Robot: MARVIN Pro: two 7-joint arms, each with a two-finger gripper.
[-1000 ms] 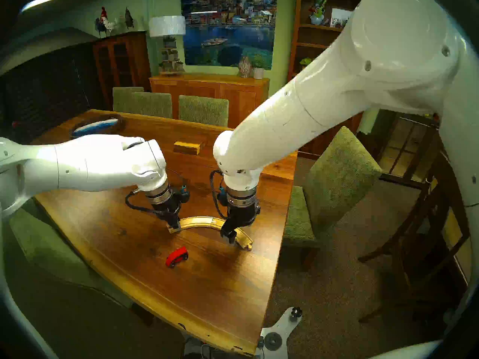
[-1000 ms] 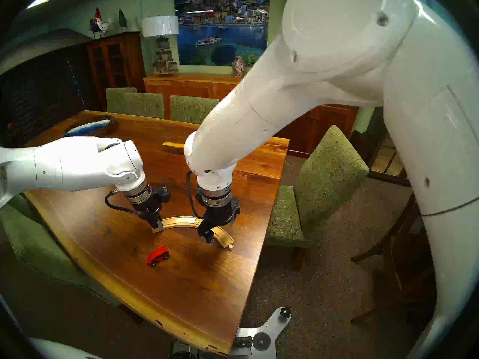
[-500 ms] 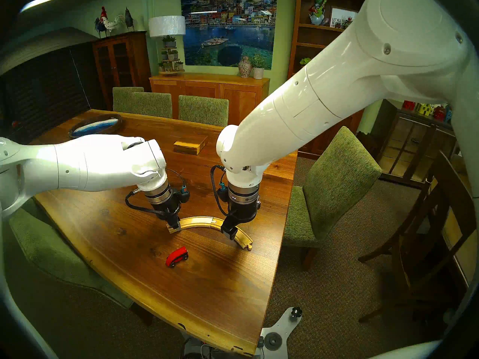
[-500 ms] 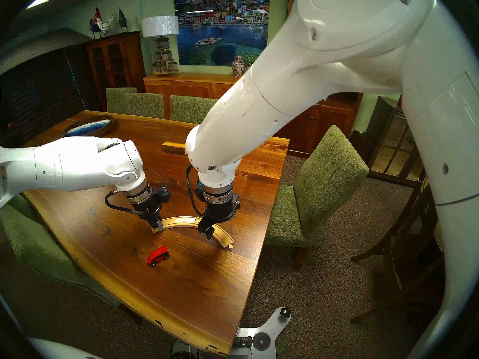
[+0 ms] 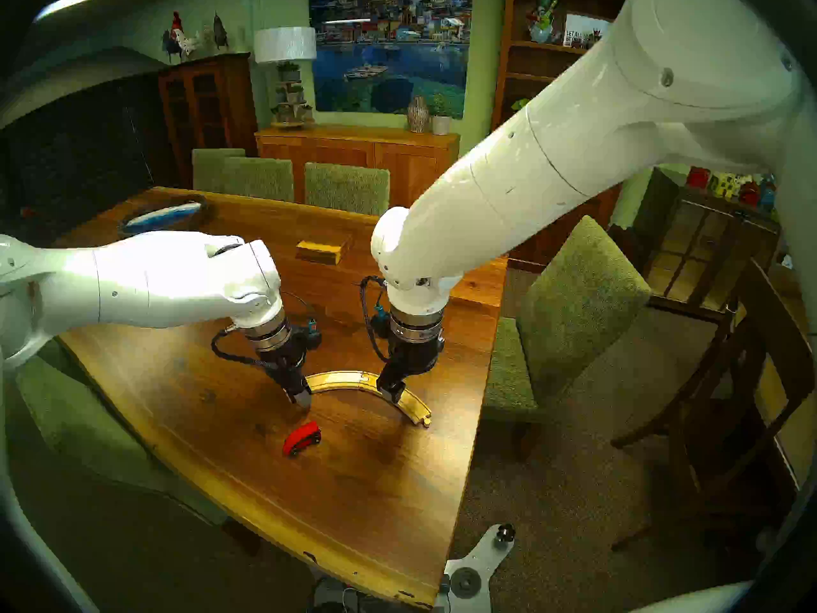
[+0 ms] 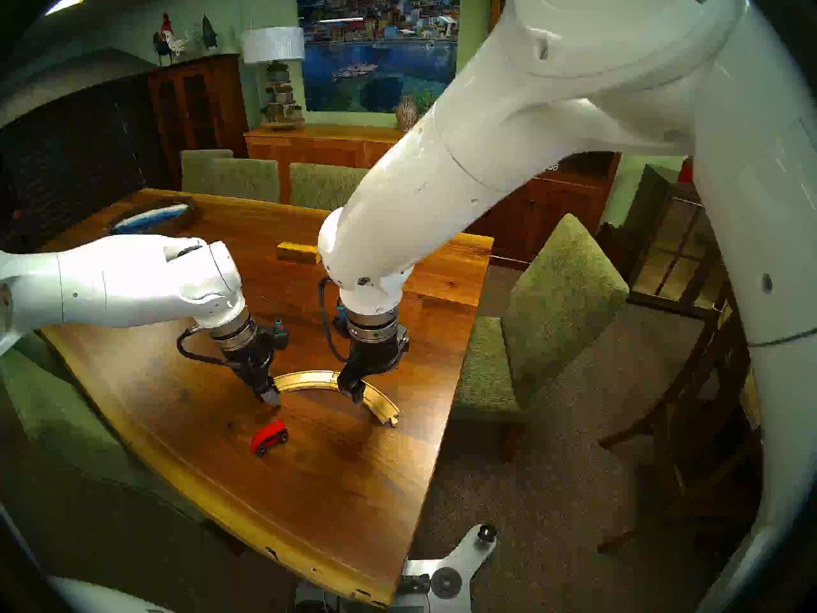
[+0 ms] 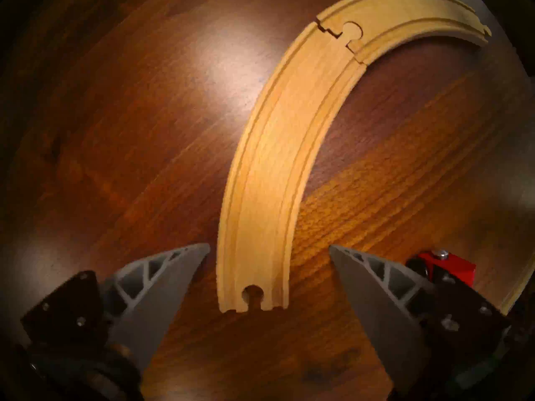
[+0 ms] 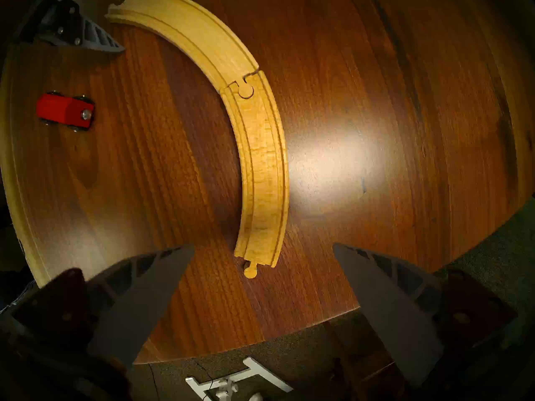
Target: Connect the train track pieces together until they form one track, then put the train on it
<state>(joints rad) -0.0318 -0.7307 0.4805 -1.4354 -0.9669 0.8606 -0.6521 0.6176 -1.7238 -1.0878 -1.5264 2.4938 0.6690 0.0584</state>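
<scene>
The two pale train track pieces lie joined end to end as one curved track (image 5: 342, 377) (image 6: 309, 379) on the table. The peg sits in its hole at the joint (image 7: 351, 33) (image 8: 246, 90). My left gripper (image 5: 301, 400) (image 7: 269, 247) is open. Its fingers stand either side of the left piece (image 7: 269, 160) near its holed end, apart from it. My right gripper (image 5: 392, 393) (image 8: 263, 245) hangs open above the right piece (image 8: 263, 166), holding nothing. The red train (image 5: 302, 438) (image 6: 269, 437) (image 8: 65, 111) stands on the table in front of the arc, off the track.
The wooden table (image 5: 353, 510) has its right edge close to the track's peg end. A yellowish wooden box (image 5: 320, 250) lies behind the arms and a dark oval tray (image 5: 163, 216) sits far left. A green chair (image 5: 574, 307) stands at the right.
My left gripper has opened and let go of the track's left end, shifting slightly toward the train. My right gripper has lifted a little off the right piece. Track and train stayed put.
</scene>
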